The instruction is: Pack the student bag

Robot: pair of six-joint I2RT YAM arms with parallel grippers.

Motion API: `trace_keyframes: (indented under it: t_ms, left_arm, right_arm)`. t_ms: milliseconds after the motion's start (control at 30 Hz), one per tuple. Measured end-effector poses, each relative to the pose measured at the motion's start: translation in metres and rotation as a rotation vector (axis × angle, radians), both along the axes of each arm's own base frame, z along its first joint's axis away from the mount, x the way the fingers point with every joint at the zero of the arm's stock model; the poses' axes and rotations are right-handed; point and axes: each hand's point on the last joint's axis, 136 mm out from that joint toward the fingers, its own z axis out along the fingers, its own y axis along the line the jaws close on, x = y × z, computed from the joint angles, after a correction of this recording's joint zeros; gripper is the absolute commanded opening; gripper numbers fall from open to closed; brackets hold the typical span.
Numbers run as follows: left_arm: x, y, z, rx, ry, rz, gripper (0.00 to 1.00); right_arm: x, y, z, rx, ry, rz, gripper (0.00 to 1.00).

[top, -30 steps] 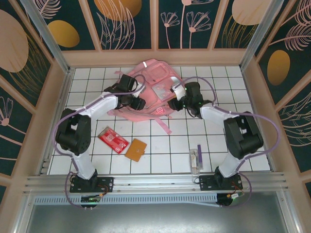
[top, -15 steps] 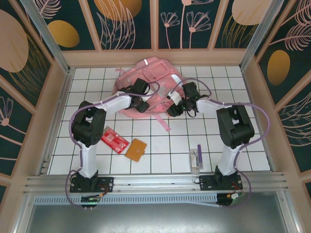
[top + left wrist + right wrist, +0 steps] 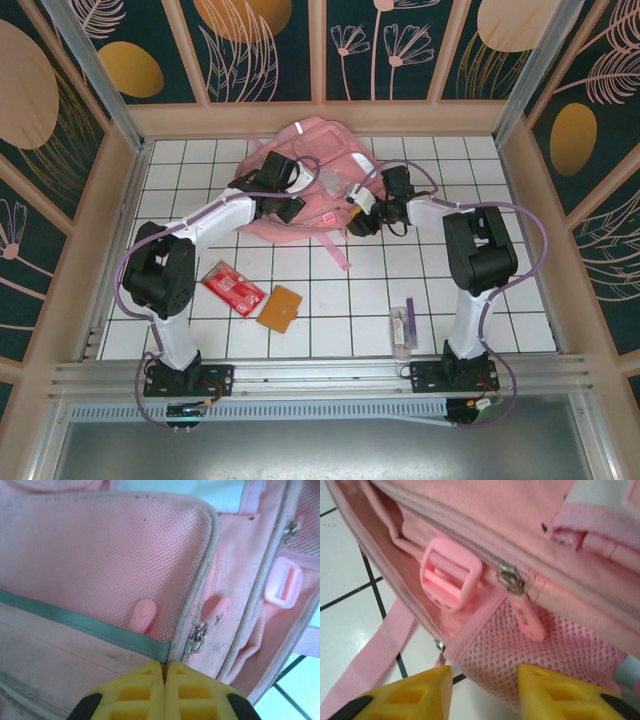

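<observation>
Noted on myself: the left arm (image 3: 216,212) and right arm (image 3: 478,252) are built alike, with white link shells between bulky black joint housings. A thin lilac cable (image 3: 121,275) loops along each arm. The black base blocks (image 3: 190,381) carry small bundled wires. On the left gripper (image 3: 164,666), the yellow moulded fingers (image 3: 135,692) have square recessed pockets and black mounts at the outer corners. The right gripper (image 3: 485,679) has the same yellow and the same pockets.

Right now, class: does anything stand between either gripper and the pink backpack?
Nothing visible does. The left gripper is shut right at the pink backpack, on its mesh pocket seam. The right gripper hangs open at the side mesh, just below the pink buckle.
</observation>
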Motion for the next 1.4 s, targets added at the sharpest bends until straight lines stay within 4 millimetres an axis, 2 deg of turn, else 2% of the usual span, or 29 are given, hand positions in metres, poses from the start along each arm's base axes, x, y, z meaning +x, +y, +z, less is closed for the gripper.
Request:
trace_keyframes:
  t_ms: [233, 333, 367, 400, 433, 500, 567, 700, 900, 967, 1000, 1133, 1200, 1233, 1400]
  left_arm:
    - [0.001, -0.016, 0.031, -0.105, -0.022, -0.022, 0.0]
    - [0.0, -0.019, 0.041, -0.13, -0.032, -0.031, 0.0]
    - [0.0, -0.019, 0.042, -0.134, -0.032, -0.033, 0.14]
    - [-0.001, -0.02, 0.042, -0.137, -0.03, -0.036, 0.38]
    - [-0.002, -0.021, 0.042, -0.139, -0.027, -0.043, 0.52]
    - [-0.003, -0.023, 0.041, -0.14, -0.027, -0.064, 0.61]
    - [-0.006, -0.023, 0.034, -0.123, -0.035, -0.1, 0.66]
    - [-0.02, -0.01, -0.006, -0.011, -0.005, -0.169, 0.68]
    - [-0.009, 0.007, -0.05, 0.146, 0.007, -0.15, 0.66]
    - [-0.001, 0.012, -0.058, 0.184, -0.002, -0.12, 0.63]
    - [0.004, 0.014, -0.059, 0.198, -0.012, -0.103, 0.58]
    - [0.012, 0.015, -0.059, 0.208, -0.032, -0.071, 0.19]
    - [0.013, 0.014, -0.058, 0.2, -0.036, -0.064, 0.04]
    - [0.013, 0.013, -0.057, 0.195, -0.036, -0.062, 0.0]
    - [0.011, 0.01, -0.052, 0.152, -0.024, -0.056, 0.0]
  right_arm:
    - [0.015, -0.001, 0.0, -0.002, -0.103, -0.026, 0.43]
    - [0.022, -0.002, 0.003, -0.007, -0.146, -0.04, 0.41]
    - [0.025, -0.002, 0.004, -0.008, -0.16, -0.045, 0.38]
    - [0.027, -0.002, 0.005, -0.008, -0.174, -0.049, 0.32]
    - [0.027, -0.002, 0.006, -0.009, -0.184, -0.044, 0.29]
    - [0.026, -0.001, 0.007, -0.004, -0.2, -0.028, 0.26]
    - [0.021, 0.001, 0.007, 0.01, -0.208, -0.009, 0.27]
    - [0.015, 0.001, 0.007, 0.019, -0.232, 0.015, 0.32]
    - [0.018, 0.002, 0.01, 0.009, -0.275, 0.034, 0.35]
    - [0.02, 0.002, 0.011, 0.002, -0.297, 0.038, 0.34]
    - [0.021, 0.002, 0.012, 0.001, -0.308, 0.04, 0.33]
    - [0.02, 0.005, 0.014, 0.001, -0.33, 0.063, 0.29]
    - [0.018, 0.007, 0.014, 0.005, -0.333, 0.083, 0.29]
    - [0.016, 0.008, 0.013, 0.004, -0.332, 0.091, 0.31]
    - [0.016, 0.008, 0.011, -0.01, -0.331, 0.087, 0.39]
